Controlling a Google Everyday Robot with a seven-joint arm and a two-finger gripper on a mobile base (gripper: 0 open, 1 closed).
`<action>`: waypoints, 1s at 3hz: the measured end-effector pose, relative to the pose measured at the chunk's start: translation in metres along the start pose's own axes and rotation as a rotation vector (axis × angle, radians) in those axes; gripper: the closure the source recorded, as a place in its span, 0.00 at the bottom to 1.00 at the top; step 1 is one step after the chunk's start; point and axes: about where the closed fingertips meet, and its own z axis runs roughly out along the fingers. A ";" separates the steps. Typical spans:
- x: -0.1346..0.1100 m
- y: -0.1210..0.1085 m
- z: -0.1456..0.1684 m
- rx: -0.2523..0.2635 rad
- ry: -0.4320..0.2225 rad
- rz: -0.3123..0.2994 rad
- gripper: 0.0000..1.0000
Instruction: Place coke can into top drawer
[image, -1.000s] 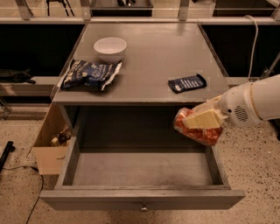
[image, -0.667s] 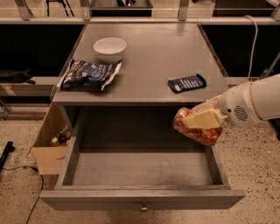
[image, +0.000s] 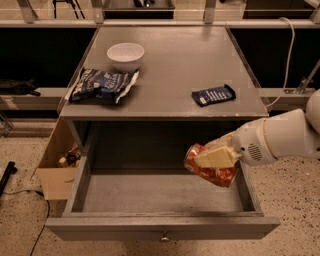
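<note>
The top drawer (image: 150, 192) stands pulled open below the grey tabletop, its knob (image: 163, 238) at the middle of the front panel. My gripper (image: 212, 157) comes in from the right on a white arm and is shut on the coke can (image: 210, 169), an orange-red can with whitish marks. The can is tilted and hangs over the right part of the drawer's inside, above its floor. One cream finger lies across the can's side.
On the tabletop (image: 175, 65) are a white bowl (image: 125, 54), a blue-and-white chip bag (image: 101, 85) and a flat dark-blue bar wrapper (image: 213, 95). A cardboard box (image: 56, 167) stands on the floor at the left of the drawer.
The gripper and the can have shifted a little left and down over the drawer. Nothing else has moved.
</note>
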 end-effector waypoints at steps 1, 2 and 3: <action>0.011 0.017 0.055 -0.061 -0.012 0.005 1.00; 0.012 0.016 0.060 -0.063 -0.008 0.011 1.00; 0.009 0.010 0.095 -0.096 -0.021 0.000 1.00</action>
